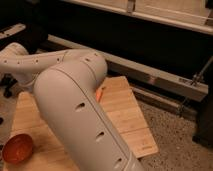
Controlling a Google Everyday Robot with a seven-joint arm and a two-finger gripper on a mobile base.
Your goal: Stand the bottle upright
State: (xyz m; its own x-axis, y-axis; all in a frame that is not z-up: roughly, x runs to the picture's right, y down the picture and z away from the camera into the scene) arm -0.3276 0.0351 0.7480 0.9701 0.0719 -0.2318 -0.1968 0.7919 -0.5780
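Arm covers mid tabletop; bottle hidden, axis unreadable. End effector hidden behind arm, state unknown. Orange bowl front-left; right edge open.

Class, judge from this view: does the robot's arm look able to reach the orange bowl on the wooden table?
Probably yes: the orange bowl lies uncovered on the wooden table, close beside the arm; the gripper itself is out of view.

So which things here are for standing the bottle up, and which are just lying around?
For the job: the robot arm; bottle and gripper are out of sight.
Just lying about: orange bowl, small orange thing beside the arm, wooden table.
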